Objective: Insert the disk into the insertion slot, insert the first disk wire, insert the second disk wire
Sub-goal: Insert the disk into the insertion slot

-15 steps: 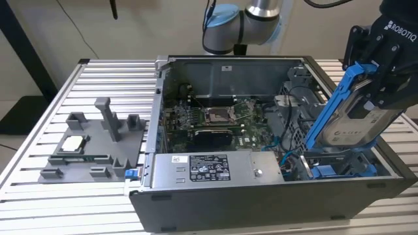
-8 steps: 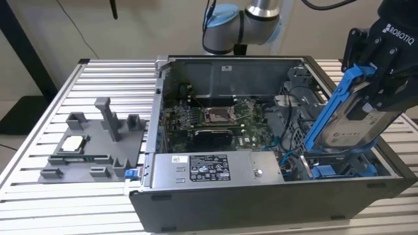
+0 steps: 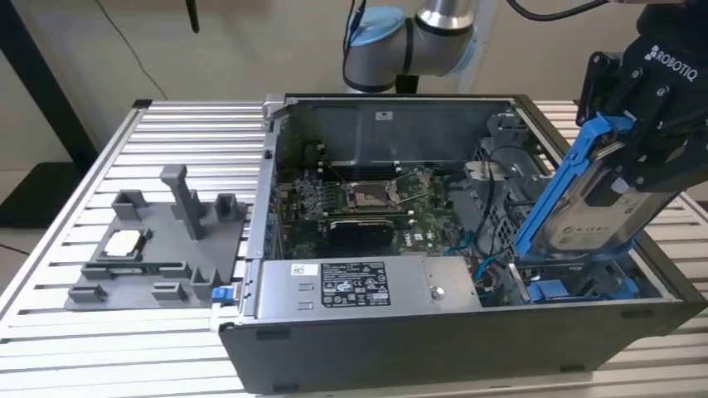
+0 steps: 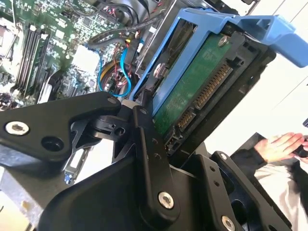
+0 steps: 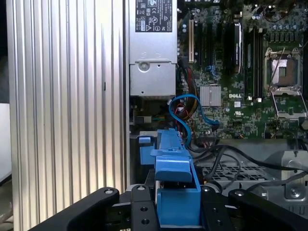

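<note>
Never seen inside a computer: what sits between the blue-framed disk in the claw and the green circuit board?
Loose cables: a looping blue cable among black cables, between the disk and the board in the first wrist view.

The open case [image 3: 443, 356] sits on the table [image 3: 177, 124] with a parts stand [image 3: 155, 274] just beside it at the exterior view's left, and the disk [image 3: 592, 220], gripped in the pincer [image 3: 647, 162], hangs tilted over the case's end at that view's right, right of the circuit board [image 3: 366, 199].
</note>
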Controlling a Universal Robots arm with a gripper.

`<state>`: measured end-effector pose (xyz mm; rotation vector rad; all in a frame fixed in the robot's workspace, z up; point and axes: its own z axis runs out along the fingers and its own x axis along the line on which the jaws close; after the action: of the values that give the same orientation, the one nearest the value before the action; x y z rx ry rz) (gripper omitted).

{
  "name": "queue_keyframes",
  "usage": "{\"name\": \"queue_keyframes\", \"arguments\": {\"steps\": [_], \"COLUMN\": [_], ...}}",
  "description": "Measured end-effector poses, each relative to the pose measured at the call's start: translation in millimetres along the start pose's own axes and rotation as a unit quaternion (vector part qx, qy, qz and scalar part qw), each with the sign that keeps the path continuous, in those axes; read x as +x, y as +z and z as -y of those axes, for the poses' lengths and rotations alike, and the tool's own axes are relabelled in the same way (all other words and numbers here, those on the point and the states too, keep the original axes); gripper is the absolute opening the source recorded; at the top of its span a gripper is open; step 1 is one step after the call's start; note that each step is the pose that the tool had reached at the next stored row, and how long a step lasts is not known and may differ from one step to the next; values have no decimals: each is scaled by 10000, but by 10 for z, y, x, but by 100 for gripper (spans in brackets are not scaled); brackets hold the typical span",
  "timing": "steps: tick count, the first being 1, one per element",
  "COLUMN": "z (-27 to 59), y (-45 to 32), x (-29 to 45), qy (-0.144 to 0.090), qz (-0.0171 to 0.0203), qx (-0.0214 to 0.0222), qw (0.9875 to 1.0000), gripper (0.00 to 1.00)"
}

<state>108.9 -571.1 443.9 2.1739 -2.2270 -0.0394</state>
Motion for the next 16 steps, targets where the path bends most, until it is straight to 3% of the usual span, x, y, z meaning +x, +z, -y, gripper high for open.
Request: {"name": "queue_keyframes", "arguments": {"steps": [10,16], "z": [1,4], "y": [28,86], "x": [0,0], "qy": [4,4], "qz": [1,0], "qx": [0,0], "qw": [10000,10000], "gripper": [33,33]}}
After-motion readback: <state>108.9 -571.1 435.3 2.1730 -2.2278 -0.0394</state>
